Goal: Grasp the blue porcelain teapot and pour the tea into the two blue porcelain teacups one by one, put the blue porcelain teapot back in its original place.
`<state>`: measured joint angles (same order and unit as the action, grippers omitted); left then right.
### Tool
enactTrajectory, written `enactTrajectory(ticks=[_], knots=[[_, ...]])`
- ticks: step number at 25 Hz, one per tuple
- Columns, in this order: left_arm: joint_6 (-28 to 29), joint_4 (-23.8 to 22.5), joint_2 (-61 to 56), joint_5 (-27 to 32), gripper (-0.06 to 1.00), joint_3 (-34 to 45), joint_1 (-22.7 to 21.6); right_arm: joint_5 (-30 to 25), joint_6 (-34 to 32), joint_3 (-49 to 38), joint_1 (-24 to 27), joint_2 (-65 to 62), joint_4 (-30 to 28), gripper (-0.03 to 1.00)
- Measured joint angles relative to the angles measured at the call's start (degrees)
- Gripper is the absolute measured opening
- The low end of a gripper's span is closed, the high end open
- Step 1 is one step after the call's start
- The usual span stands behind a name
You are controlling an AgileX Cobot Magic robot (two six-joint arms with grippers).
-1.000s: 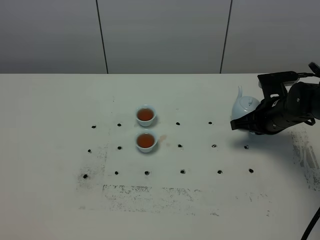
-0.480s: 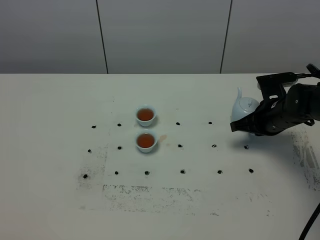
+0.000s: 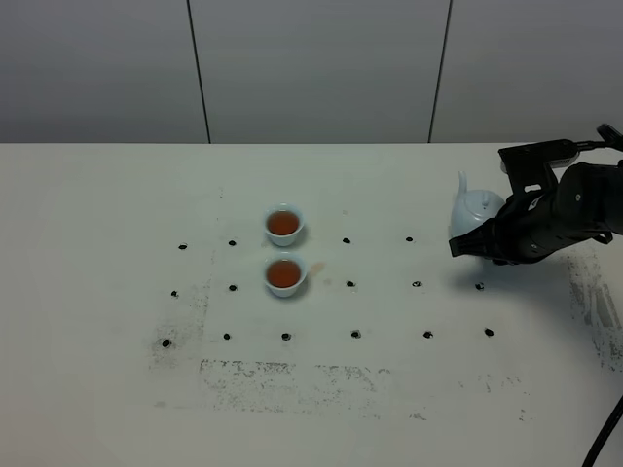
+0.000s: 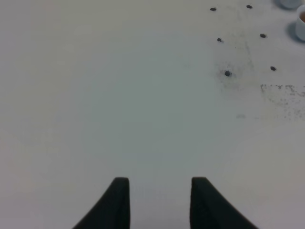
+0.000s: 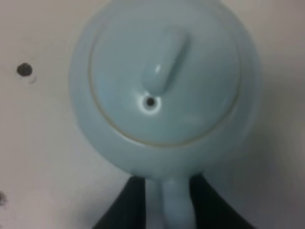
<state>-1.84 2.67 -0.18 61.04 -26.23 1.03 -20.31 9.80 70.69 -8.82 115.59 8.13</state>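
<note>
The blue porcelain teapot (image 3: 476, 206) stands upright on the table at the right, spout toward the wall. In the right wrist view its lid and knob (image 5: 162, 86) fill the frame. My right gripper (image 3: 490, 238) is at the teapot's handle (image 5: 175, 210), with one dark finger (image 5: 125, 210) on each side and a thin gap showing, so it is open. The two blue porcelain teacups (image 3: 283, 224) (image 3: 283, 274) sit left of centre, both holding brown tea. My left gripper (image 4: 159, 200) hangs open over bare table, out of the exterior high view.
The white table (image 3: 117, 292) bears rows of small black dots (image 3: 349, 284) and scuffed dark marks (image 3: 292, 375) toward the front. A small pinkish stain (image 3: 317, 268) lies beside the nearer cup. Parts of both cups show at the border of the left wrist view.
The right arm has shifted very slightly at the teapot. The teapot and both cups stay where they were.
</note>
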Motion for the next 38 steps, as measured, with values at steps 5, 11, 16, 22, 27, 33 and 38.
enactTrajectory(ticks=[5,11,16,22,27,33,38], knots=[[0.0,0.0,0.0,0.0,0.29,0.0,0.0,0.2,0.2,0.0,0.0,0.0,0.0,0.42],[0.0,0.0,0.0,0.0,0.29,0.0,0.0,-0.9,0.4,0.0,0.0,-0.8,0.0,0.56],[0.0,0.0,0.0,0.0,0.29,0.0,0.0,-4.8,0.4,0.1,0.3,-6.4,-0.2,0.57],[0.0,0.0,0.0,0.0,0.29,0.0,0.0,-5.2,0.5,0.2,5.8,-11.8,-1.2,0.57],[-0.1,0.0,0.0,0.0,0.29,0.0,0.0,-5.3,1.9,0.2,11.4,-12.1,-1.3,0.57],[-0.1,0.0,0.0,0.0,0.29,0.0,0.0,-8.8,2.4,0.5,13.7,-12.2,-1.1,0.57],[0.0,0.0,0.0,0.0,0.29,0.0,0.0,-20.4,2.5,4.3,13.7,-15.2,1.5,0.57]])
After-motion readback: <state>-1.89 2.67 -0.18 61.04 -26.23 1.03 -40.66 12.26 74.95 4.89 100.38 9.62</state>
